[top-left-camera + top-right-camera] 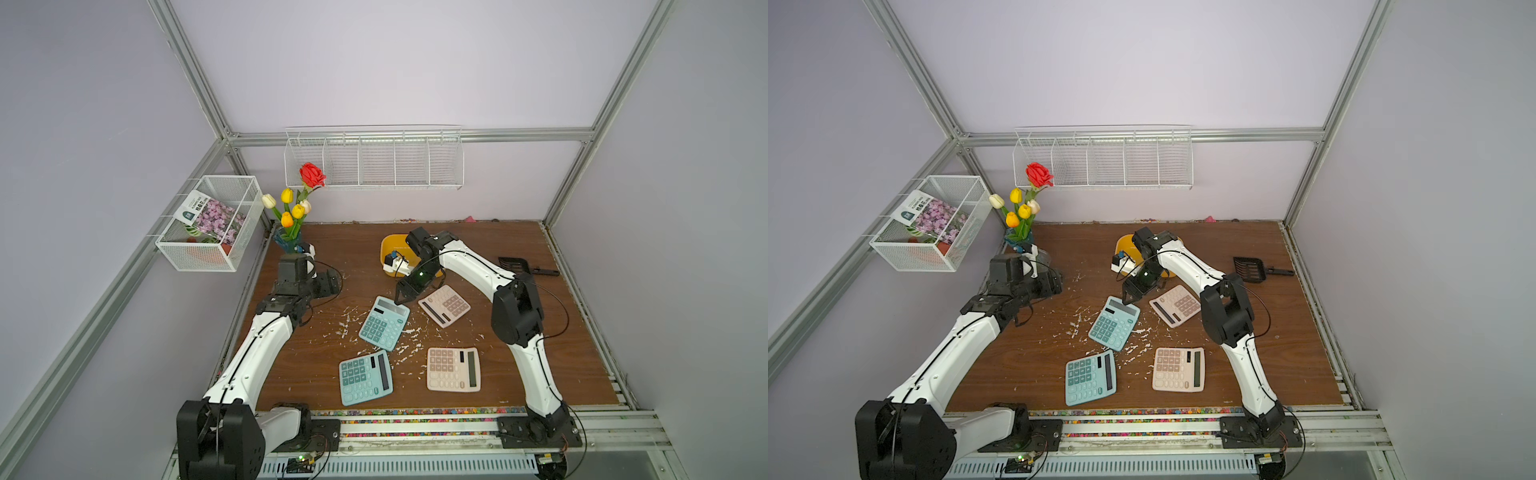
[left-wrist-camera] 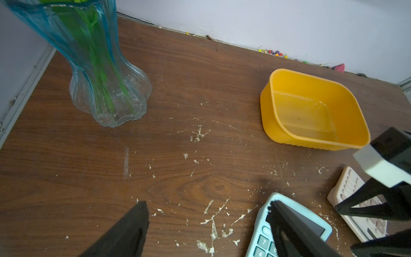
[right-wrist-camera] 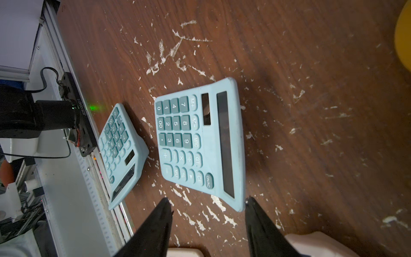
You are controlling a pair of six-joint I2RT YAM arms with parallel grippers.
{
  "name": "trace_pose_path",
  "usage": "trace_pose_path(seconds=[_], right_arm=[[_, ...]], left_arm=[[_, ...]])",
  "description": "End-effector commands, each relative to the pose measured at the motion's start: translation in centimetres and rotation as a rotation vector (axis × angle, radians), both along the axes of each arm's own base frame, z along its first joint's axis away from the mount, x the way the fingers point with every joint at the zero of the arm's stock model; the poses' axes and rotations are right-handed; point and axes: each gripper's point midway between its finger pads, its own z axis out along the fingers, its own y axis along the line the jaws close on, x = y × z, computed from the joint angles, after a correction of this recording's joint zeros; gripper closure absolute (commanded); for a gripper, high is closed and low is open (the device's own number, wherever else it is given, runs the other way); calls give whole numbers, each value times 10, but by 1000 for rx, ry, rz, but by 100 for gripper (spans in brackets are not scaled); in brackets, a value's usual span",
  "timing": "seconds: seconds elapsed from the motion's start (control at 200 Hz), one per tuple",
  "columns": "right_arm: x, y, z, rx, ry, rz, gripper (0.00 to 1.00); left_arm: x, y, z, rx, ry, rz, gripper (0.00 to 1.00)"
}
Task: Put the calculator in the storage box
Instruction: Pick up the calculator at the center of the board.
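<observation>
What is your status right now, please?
Left tool open, empty. Right tool open at blue calculator corner. It lies flat, box empty. Pink calculator close beside.

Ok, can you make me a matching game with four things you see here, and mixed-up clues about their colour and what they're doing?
Things:
1. storage box
2. vase
3. scoop
4. wire-mesh basket

Clues:
A. white, hangs up high with a flower packet inside
B. black, lies flat on the table
C. yellow, empty
D. clear and blue, holds flowers

Pairs: 1-C, 2-D, 3-B, 4-A.
</observation>
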Motion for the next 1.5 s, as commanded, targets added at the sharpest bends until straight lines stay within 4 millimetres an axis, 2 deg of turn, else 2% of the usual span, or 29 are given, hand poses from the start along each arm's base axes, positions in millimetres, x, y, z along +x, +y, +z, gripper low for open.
trace_pose_path(seconds=[0.0, 0.45, 1.25, 1.495], right_arm=[[7, 7, -4, 8, -40, 32, 44], [12, 18, -33, -7, 8, 52, 44], [6, 27, -46, 5, 60, 52, 51], [4, 27, -52, -3, 78, 50, 58]], left_arm=[[1, 3, -5, -7, 11, 14, 11], [3, 7, -6, -25, 15, 24, 11], [5, 9, -2, -56, 8, 25, 11], [4, 10, -2, -57, 6, 25, 11]])
